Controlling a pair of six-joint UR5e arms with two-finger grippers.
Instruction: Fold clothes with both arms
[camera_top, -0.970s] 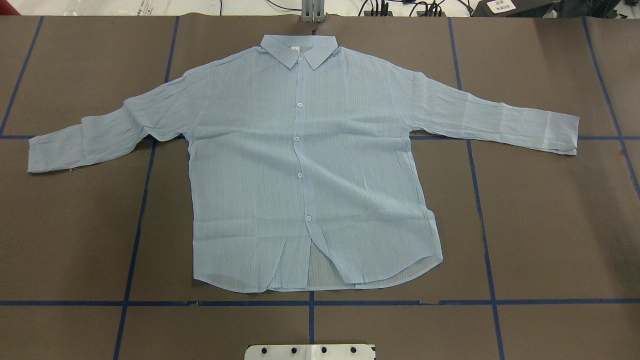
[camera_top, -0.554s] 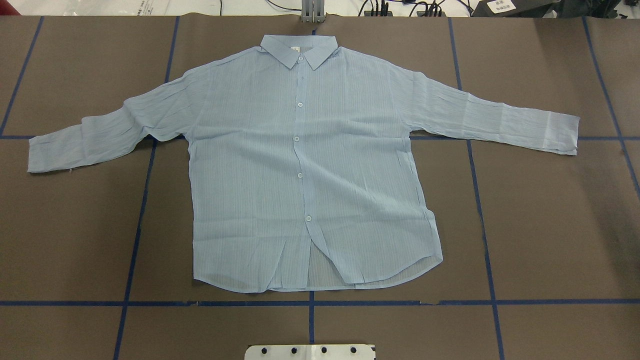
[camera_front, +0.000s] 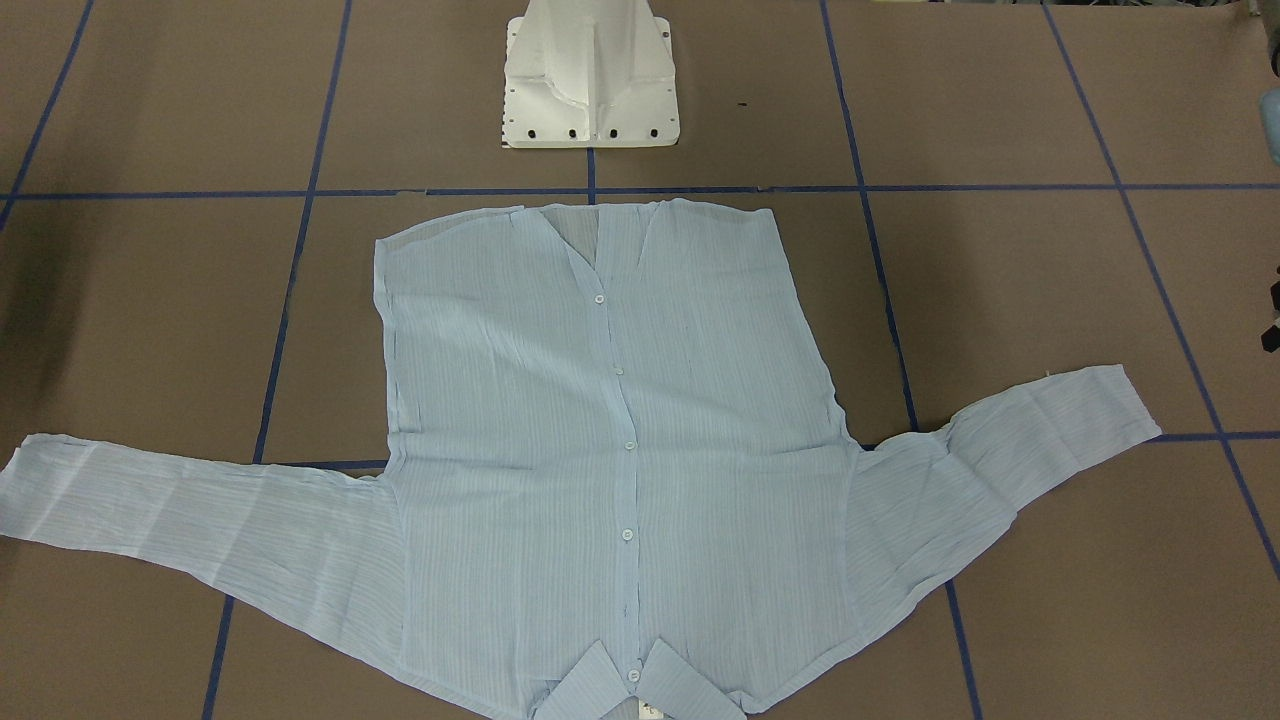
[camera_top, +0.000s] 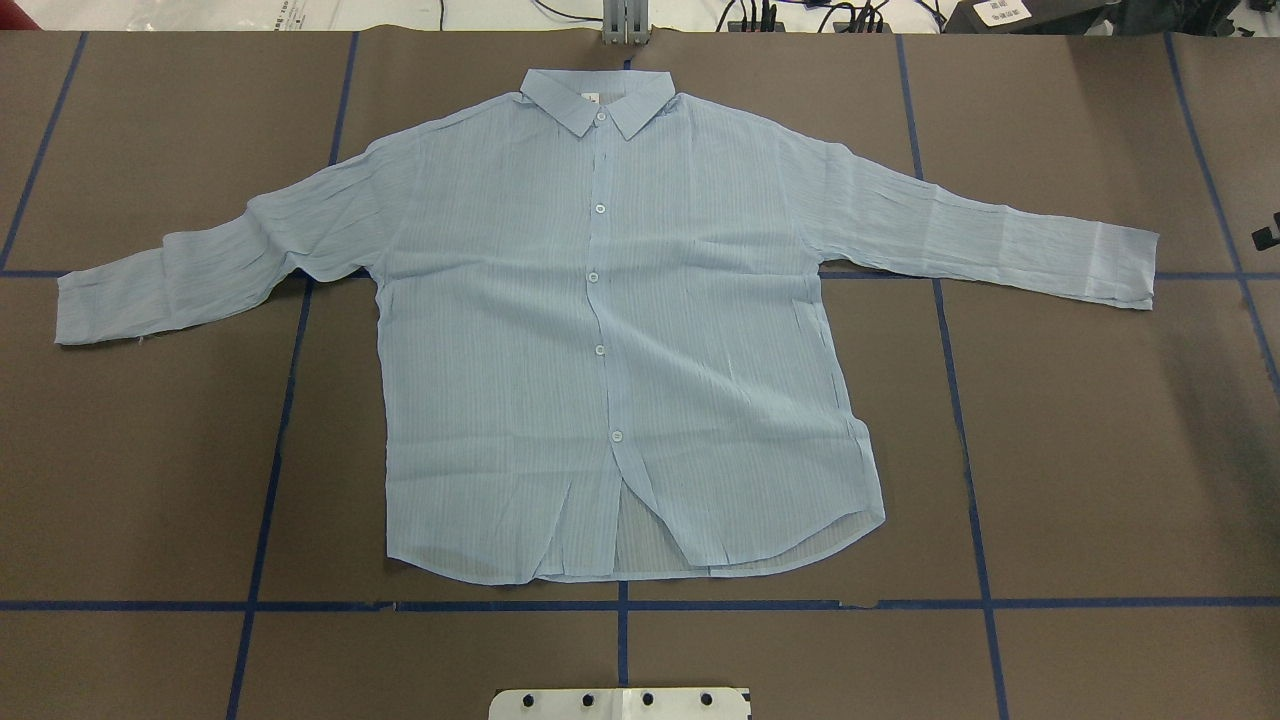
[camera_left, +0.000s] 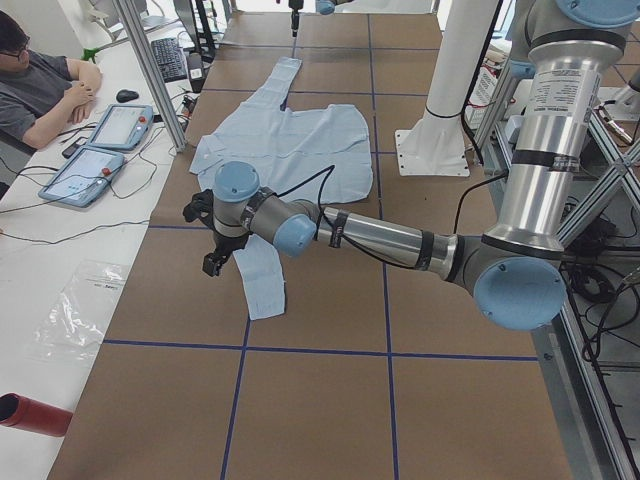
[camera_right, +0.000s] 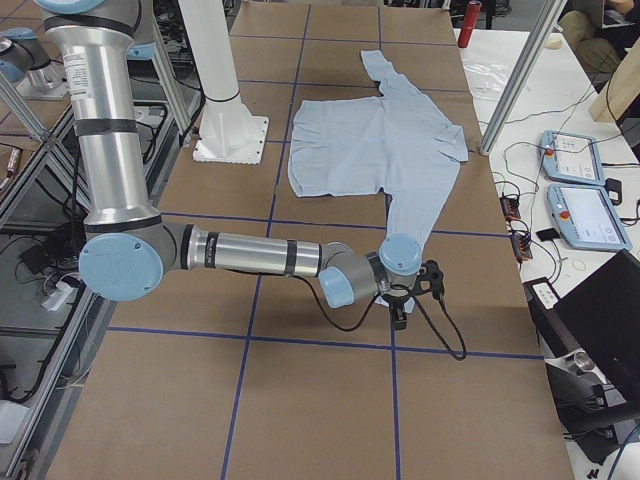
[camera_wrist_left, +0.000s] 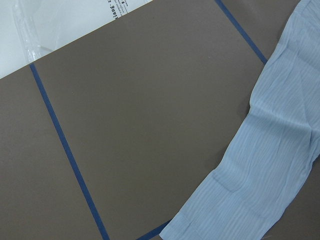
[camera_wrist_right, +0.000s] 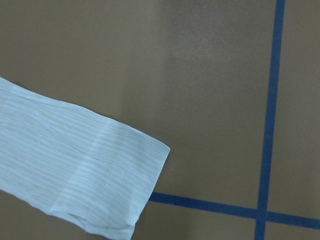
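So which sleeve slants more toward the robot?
The sleeve on the robot's left: its cuff lies on the robot's side of the blue tape line; the other sleeve has its cuff straddling it.

Nothing can be read for certain. Black print on the clear plastic bag (camera_wrist_left: 60, 25) in the left wrist view is cut off and too small. The white label (camera_top: 1005, 12) on a dark box (camera_top: 1060, 15) and the tag (camera_top: 590, 97) in the collar of the shirt (camera_top: 500, 350) are blurred.
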